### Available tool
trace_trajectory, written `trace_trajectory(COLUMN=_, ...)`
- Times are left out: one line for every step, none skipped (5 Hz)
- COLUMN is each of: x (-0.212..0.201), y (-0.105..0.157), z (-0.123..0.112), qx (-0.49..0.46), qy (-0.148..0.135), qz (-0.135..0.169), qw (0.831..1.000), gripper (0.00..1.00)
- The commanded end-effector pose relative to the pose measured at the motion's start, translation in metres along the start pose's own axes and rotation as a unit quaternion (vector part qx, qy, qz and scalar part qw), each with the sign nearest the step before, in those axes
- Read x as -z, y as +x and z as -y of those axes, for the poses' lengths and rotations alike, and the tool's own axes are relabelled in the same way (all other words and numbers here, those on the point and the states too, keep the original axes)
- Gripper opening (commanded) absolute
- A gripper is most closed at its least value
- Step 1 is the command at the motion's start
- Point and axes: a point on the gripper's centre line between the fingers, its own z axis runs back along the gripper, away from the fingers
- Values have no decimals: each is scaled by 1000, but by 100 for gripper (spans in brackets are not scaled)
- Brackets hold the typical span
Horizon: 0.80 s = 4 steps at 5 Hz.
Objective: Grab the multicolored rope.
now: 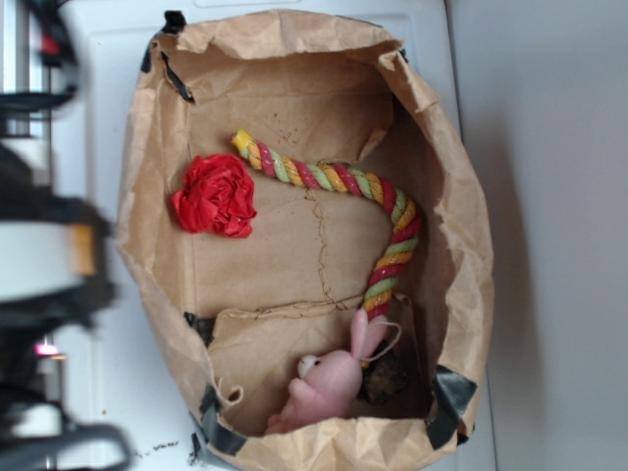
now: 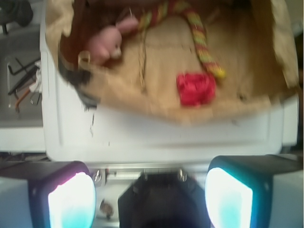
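Gripper (image 2: 149, 190) nearest the wrist camera, jaws spread wide and empty, well short of the paper bag (image 1: 461, 196) on the white desk (image 2: 166, 135). Multicolored rope (image 1: 378, 196) curves inside the bag, between red rosette (image 1: 215, 195) and pink rabbit (image 1: 329, 383), so the approach must clear the bag rim.

pincer (image 2: 149, 197) open, pads (image 2: 71, 202) wide apart, nothing between; arm (image 1: 44, 255) blurred at left edge.
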Motion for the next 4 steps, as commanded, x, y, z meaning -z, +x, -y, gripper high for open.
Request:
trace_trajectory(x=9, y=44, z=-10, qx=41, qy=0, qz=47, qw=998, gripper=100)
trace_trajectory(x=19, y=64, z=-24, qx=57, qy=2, qz=66, qw=996, gripper=100)
trace_trajectory(x=37, y=82, z=-33, qx=95, qy=0, qz=84, qw=992, gripper=100)
trace_trajectory(x=55, y=91, z=-40, qx=125, qy=-9, qz=96, qw=987, gripper=100)
